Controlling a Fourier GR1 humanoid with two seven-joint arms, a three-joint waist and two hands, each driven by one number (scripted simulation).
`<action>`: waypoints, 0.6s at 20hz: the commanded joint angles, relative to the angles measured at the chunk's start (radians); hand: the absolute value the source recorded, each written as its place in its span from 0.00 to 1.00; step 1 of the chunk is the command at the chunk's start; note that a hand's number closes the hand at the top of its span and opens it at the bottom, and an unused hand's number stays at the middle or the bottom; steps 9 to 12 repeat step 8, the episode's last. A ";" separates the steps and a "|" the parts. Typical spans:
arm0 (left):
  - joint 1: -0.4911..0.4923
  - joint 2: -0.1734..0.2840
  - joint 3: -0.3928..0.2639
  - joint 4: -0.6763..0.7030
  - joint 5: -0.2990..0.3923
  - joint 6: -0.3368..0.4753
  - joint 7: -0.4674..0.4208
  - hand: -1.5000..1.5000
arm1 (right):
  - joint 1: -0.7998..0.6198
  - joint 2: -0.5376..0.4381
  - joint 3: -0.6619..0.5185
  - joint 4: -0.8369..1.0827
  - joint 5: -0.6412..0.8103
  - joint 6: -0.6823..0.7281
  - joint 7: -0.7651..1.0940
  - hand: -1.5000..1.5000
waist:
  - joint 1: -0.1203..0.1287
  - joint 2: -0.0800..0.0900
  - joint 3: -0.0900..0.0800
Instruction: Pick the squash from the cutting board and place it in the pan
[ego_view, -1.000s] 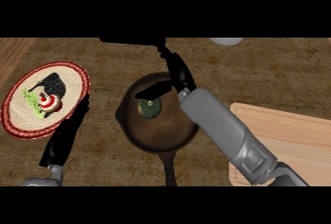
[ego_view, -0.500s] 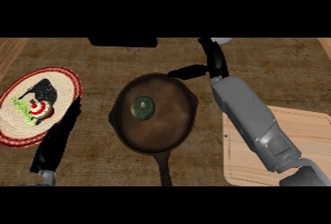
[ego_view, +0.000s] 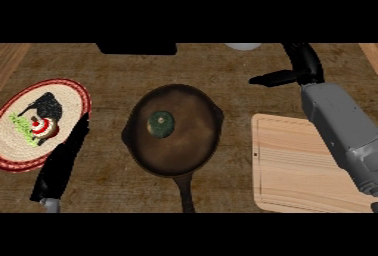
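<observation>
Dark wooden surface (ego_view: 221, 75) fills my one feed, the head view, so I read everything from that. At centre sits the pan (ego_view: 175, 131), handle toward me, and the squash (ego_view: 162, 123) lies inside it, left of the pan's middle, touching nothing else. To the right the cutting board (ego_view: 295, 170) carries nothing that I can make out. My right hand (ego_view: 291, 72) is up near the far edge, beyond the board and well apart from the pan; its fingers look relaxed and it has hold of nothing, though it is dark against the wood and I would not swear to every finger. My left hand (ego_view: 63, 162) rests low at the left, fingers straight and holding nothing, lying along the rim of the patterned plate (ego_view: 77, 92), which carries no food. I judge the placing done and the release made. Next I would only bring the right arm to rest, keeping it clear of the pan.
</observation>
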 joint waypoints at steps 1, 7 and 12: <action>0.045 -0.017 -0.007 -0.032 -0.017 0.005 -0.028 0.50 | 0.008 -0.071 -0.031 0.044 0.019 0.084 -0.057 0.00 | -0.002 -0.002 0.000; 0.031 -0.015 -0.014 -0.025 -0.036 -0.008 -0.013 0.50 | 0.020 -0.172 -0.068 0.156 0.029 0.231 -0.159 0.00 | 0.011 0.006 0.001; -0.020 -0.016 0.014 0.039 -0.015 -0.019 -0.018 0.50 | 0.025 -0.183 -0.061 0.153 0.043 0.247 -0.170 0.00 | 0.004 0.005 0.001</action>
